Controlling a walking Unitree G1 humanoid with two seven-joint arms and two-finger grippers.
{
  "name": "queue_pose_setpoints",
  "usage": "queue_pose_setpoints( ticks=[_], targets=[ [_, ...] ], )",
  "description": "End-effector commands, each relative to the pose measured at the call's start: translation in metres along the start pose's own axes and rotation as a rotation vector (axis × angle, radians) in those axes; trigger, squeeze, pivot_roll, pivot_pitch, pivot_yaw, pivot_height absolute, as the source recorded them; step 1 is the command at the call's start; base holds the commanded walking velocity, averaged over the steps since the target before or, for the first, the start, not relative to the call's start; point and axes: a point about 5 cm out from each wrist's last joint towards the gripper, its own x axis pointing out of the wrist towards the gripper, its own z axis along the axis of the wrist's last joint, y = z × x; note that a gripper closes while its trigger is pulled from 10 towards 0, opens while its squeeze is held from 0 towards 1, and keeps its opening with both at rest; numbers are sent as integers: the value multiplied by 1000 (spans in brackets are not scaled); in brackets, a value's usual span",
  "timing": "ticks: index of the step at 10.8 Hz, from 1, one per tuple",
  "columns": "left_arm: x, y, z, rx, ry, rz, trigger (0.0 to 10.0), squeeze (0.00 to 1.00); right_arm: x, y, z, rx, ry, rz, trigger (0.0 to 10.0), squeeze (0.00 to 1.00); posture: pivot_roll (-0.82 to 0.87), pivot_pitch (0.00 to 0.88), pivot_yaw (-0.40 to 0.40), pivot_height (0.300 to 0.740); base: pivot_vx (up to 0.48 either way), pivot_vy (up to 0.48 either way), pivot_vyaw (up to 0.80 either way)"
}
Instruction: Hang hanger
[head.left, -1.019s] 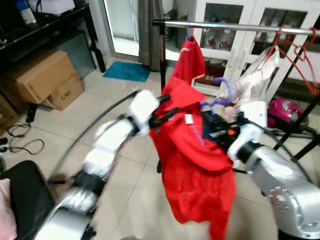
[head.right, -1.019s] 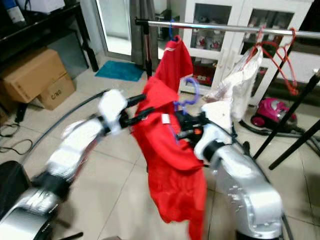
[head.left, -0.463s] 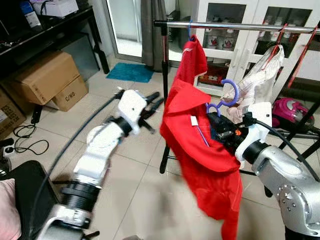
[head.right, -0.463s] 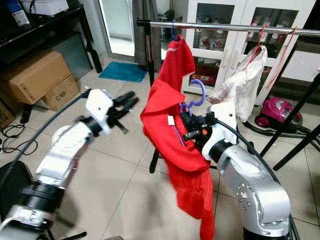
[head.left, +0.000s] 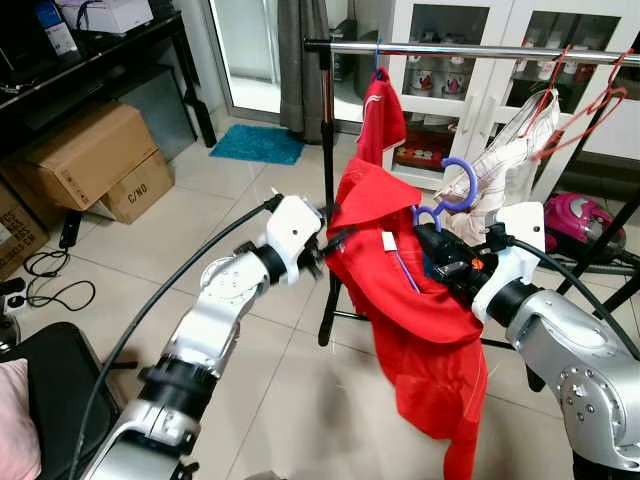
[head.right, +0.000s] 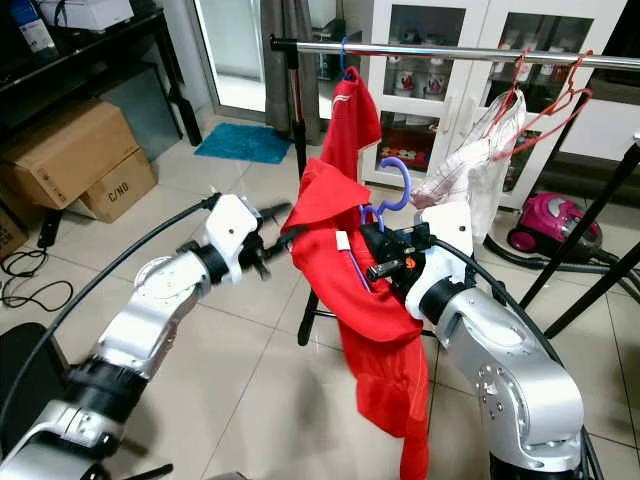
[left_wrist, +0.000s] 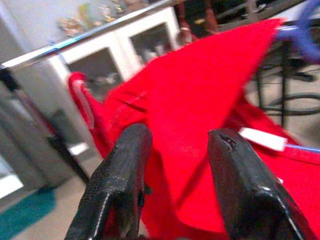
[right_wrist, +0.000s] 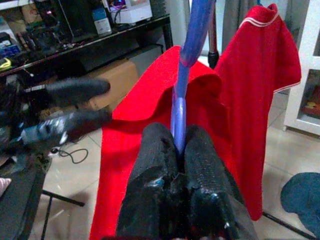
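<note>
R gripper (right_wrist: 175, 165) clamped tight on stem of purple hanger (head.left: 447, 195), just below its hook; fingers pinch the plastic from both sides, no gap. Hook points up and sits free, well below the rail (head.left: 470, 50) – prob held by the stem so the hook stays clear for going over the bar. Hanger carries a red shirt (head.left: 410, 300), draped over it and hanging down past the R forearm; white label shows near the collar

L gripper (left_wrist: 175, 150) at the shirt's left shoulder edge, fingers spread w/ a fold of red cloth between them; not closed on it as far as I can tell – looks like it's steadying or about to tug the cloth so the shirt sits square on the hanger. Wrist view blurry, contact uncertain

Rail already has another red shirt (head.left: 383, 110) hung near the upright pole, and a pale garment (head.left: 510, 160) on a red hanger (head.left: 585, 95) further R. Gap on rail between those two, roughly above the held hanger – likely target

Task est: hanger lifted but not yet hung. Next needs a raise + hook over bar. Risk: loose cloth snagging, shirt sliding off
</note>
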Motion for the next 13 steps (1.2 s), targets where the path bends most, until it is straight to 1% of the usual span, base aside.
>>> queue_pose_setpoints(
  ticks=[1,2,3,4,5,6,7,8,9,10,12,13],
  targets=[
    [1,6,3,26,7,7,10000,1000,2,2,7,-2,-26,24,10000,0,-130,0,70,740,0,0,0],
    [2,2,2,55,28,-54,10000,1000,2,2,8,0,-28,23,10000,0,-130,0,69,740,0,0,0],
    [2,3,-2,69,56,-18,10000,1000,2,2,8,-1,-30,24,10000,0,-131,0,70,740,0,0,0],
    [4,10,-7,85,70,55,10000,1000,3,4,9,-2,-30,34,10000,0,-131,0,67,740,0,0,0],
    [5,15,-12,58,76,96,10000,1000,3,6,9,-3,-31,42,10000,0,-131,0,67,740,0,0,0],
    [7,19,-15,-54,59,139,10000,1000,4,7,10,-4,-34,54,10000,0,-132,0,63,740,0,0,0],
    [12,19,-15,-166,17,110,10000,278,4,8,12,-8,-35,65,10000,0,-134,0,62,740,0,0,0],
    [16,20,-14,-168,9,90,10000,0,4,8,13,-9,-36,71,10000,0,-135,0,62,740,0,0,0],
    [21,17,-12,-212,-18,33,0,0,5,9,13,-11,-35,74,10000,0,-135,0,63,740,0,0,0],
    [22,17,-13,-229,-8,4,0,0,5,10,13,-10,-35,76,10000,0,-135,0,63,740,0,0,0],
    [24,13,-21,-244,55,-80,0,0,5,11,13,-9,-35,80,10000,0,-137,0,69,740,0,0,0],
    [25,14,-22,-247,68,-78,0,0,5,11,13,-9,-36,80,10000,0,-137,0,71,740,0,0,0]
  ],
)
